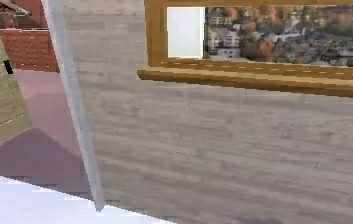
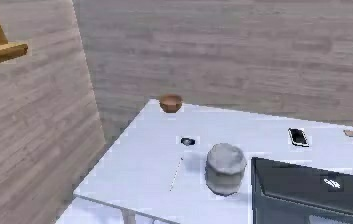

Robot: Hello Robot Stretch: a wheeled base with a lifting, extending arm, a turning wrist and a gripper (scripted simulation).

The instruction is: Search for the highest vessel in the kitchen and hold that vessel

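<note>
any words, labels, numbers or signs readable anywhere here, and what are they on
None can be read.
laptop: small pale mark on the lid, too small to read.
phone: dark face, nothing legible.
grey vessel and brown bowl: plain, no label.
window: town scene outside, no sign legible.
</note>
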